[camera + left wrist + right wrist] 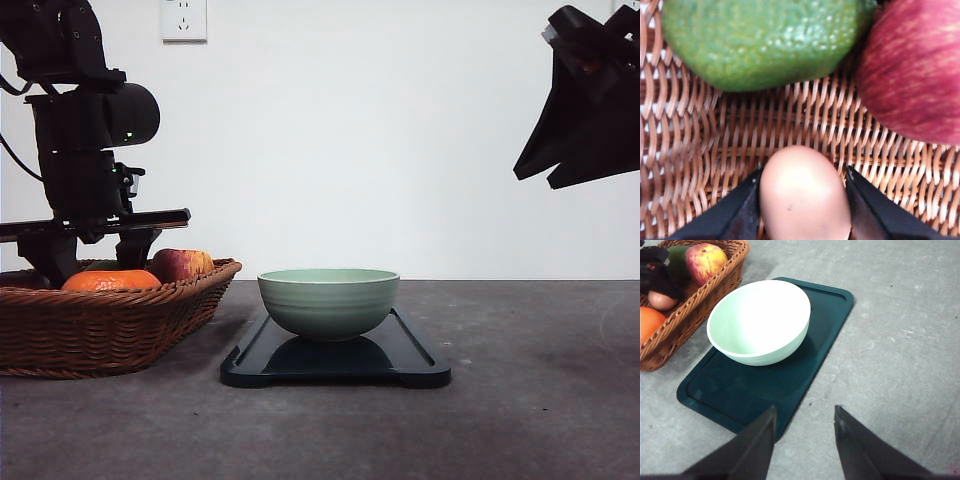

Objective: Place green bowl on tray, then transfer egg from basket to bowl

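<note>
**Egg between left fingers in basket; bowl on tray**

Left wrist view: egg (804, 192) sits at lower centre of frame, between the two black fingers (735, 215) of the left gripper (804, 200). Both fingers lie against the egg's sides; the gripper is closed on it. Egg rests on the woven floor of the basket (790, 120). A green fruit (760, 40) fills the upper left, a red apple (912, 70) the upper right, both apart from the egg.

Front view: left arm (85, 150) stands at left of frame, reaching down into the basket beside an orange (110, 281).

Bowl (328, 300) stands upright on the tray (400, 365), centre frame, just right of the basket.

Right gripper (804, 440): fingers spread, holding nothing, raised above the table (900, 340) near the tray's end. Front view shows it high at upper right.
</note>
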